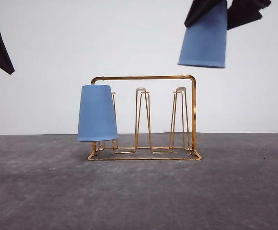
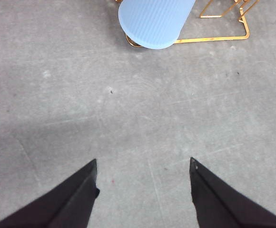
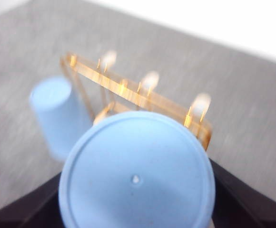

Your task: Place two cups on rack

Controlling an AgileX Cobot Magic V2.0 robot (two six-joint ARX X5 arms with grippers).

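one cup [image 1: 97,113] upturned on rack [image 1: 191,115], right gripper [image 1: 224,12] holds another [image 1: 203,37].

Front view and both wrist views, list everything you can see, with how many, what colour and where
cups: two, light blue; one upside down over the rack's left prong, one held upside down in the air above the rack's right end
rack: one, gold wire, standing on the table; its middle and right white-tipped prongs are bare
table: one, grey, matte
wall: one, white, behind the table
left gripper: one, black, open, above bare table near the racked cup
right gripper: one, black, shut on the raised cup
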